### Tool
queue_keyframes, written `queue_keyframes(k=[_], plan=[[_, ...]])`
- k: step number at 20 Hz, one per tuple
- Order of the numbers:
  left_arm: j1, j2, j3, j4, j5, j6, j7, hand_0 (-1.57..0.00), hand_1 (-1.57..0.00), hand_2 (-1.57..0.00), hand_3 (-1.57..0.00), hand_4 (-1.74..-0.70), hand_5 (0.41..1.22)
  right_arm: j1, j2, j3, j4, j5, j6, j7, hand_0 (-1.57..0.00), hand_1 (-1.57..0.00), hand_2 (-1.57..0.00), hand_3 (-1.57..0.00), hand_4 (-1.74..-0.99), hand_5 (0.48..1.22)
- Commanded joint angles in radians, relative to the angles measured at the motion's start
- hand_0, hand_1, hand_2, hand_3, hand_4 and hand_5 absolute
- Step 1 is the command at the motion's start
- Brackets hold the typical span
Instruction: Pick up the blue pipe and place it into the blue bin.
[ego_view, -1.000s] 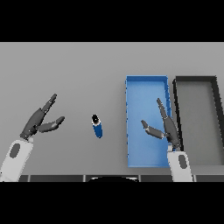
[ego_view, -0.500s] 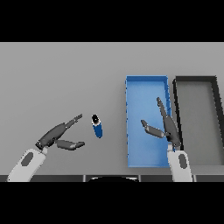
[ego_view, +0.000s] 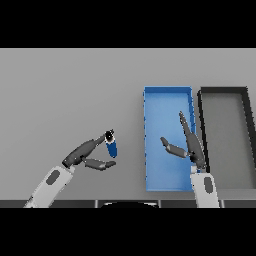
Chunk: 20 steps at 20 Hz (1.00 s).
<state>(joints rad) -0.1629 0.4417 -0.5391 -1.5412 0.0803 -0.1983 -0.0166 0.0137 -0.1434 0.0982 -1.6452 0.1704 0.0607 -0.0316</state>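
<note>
Reaching in from the lower left, the left robot hand (ego_view: 82, 154) has its fingers spread and straight, their tips at the dark upper end of the blue pipe (ego_view: 111, 146) and the thumb just below it, with nothing gripped, so the step in hand looks like the approach to the grasp. The pipe lies on the grey table (ego_view: 65, 90) just left of the blue bin (ego_view: 168, 98), so the next move calls for curling round it, lifting and carrying it right. The right robot hand (ego_view: 192, 145) hangs open over the bin, beside the black bin (ego_view: 224, 91).
</note>
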Motion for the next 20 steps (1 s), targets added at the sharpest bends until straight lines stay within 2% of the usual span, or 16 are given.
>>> queue_keyframes(k=[1,5,6,7,10,11,12,14,15,16,18,19,20], plan=[[-0.011,-0.023,-0.001,0.03,0.001,0.002,0.001,0.0,0.0,0.0,0.0,-1.13,0.487,-0.005,-0.001,0.0,-0.005,0.0,0.0,-0.004,0.0,0.0,0.0,0.0,-1.205,0.554],[-0.026,-0.093,-0.002,0.107,0.0,0.015,-0.033,0.0,0.0,0.0,0.0,-1.14,0.497,0.003,-0.003,-0.004,-0.005,-0.004,0.002,-0.011,0.0,0.0,0.0,0.0,-1.202,0.549],[-0.035,-0.107,-0.005,0.144,-0.029,0.035,-0.045,0.0,0.0,0.0,0.0,-1.12,0.494,0.017,-0.004,-0.002,-0.009,-0.007,0.007,-0.029,0.0,0.0,0.0,0.0,-1.201,0.548],[-0.039,-0.119,-0.013,0.155,-0.051,0.05,-0.066,0.0,0.0,0.0,0.0,-1.1,0.497,0.003,-0.005,-0.007,-0.003,-0.01,0.005,-0.008,0.0,0.0,0.0,0.0,-1.2,0.547],[-0.079,-0.173,0.002,0.228,-0.027,0.039,-0.094,0.0,0.0,-0.05,-0.02,-1.12,0.543,0.024,0.001,0.005,-0.003,0.009,-0.001,-0.015,0.0,0.0,0.0,0.0,-1.192,0.549],[-0.075,-0.181,0.002,0.219,-0.014,0.03,-0.103,0.0,0.0,-0.09,-0.04,-1.14,0.567,0.012,-0.004,-0.002,-0.001,0.004,0.001,-0.003,0.0,0.0,0.0,0.0,-1.188,0.55],[-0.072,-0.202,0.005,0.221,0.011,0.023,-0.1,0.0,-0.04,-0.17,-0.11,-1.18,0.601,0.017,-0.005,0.003,-0.007,0.011,-0.003,-0.017,0.0,0.0,0.0,0.0,-1.186,0.554],[-0.077,-0.224,0.019,0.234,0.047,0.009,-0.102,-0.04,-0.25,-0.42,-0.35,-1.27,0.675,0.017,-0.001,0.002,0.002,0.008,-0.001,-0.029,0.0,0.0,0.0,0.0,-1.196,0.56],[-0.07,-0.237,0.017,0.232,0.058,0.005,-0.105,-0.18,-0.41,-0.58,-0.59,-1.3,0.784,0.014,-0.005,-0.005,0.003,0.006,-0.004,-0.023,0.0,0.0,0.0,0.0,-1.192,0.56],[-0.06,-0.245,0.02,0.221,0.072,0.008,-0.109,-0.42,-0.64,-0.78,-0.78,-1.38,0.872,0.007,-0.005,-0.005,0.007,0.006,-0.004,-0.027,0.0,0.0,0.0,0.0,-1.191,0.561],[-0.062,-0.256,0.013,0.22,0.051,0.024,-0.111,-0.83,-0.98,-1.06,-1.02,-1.5,0.997,0.015,-0.017,-0.013,0.012,0.001,0.004,-0.035,0.0,0.0,0.0,0.0,-1.184,0.562],[-0.059,-0.256,0.01,0.212,0.052,0.019,-0.104,-0.98,-1.1,-1.16,-1.11,-1.55,1.042,0.017,-0.015,-0.01,0.007,0.001,0.004,-0.039,0.0,0.0,0.0,0.0,-1.182,0.562],[-0.056,-0.257,0.0,0.215,0.049,0.021,-0.124,-1.1,-1.19,-1.25,-1.2,-1.59,1.078,0.009,-0.016,-0.013,0.014,0.001,0.002,-0.031,0.0,0.0,0.0,0.0,-1.179,0.561]])
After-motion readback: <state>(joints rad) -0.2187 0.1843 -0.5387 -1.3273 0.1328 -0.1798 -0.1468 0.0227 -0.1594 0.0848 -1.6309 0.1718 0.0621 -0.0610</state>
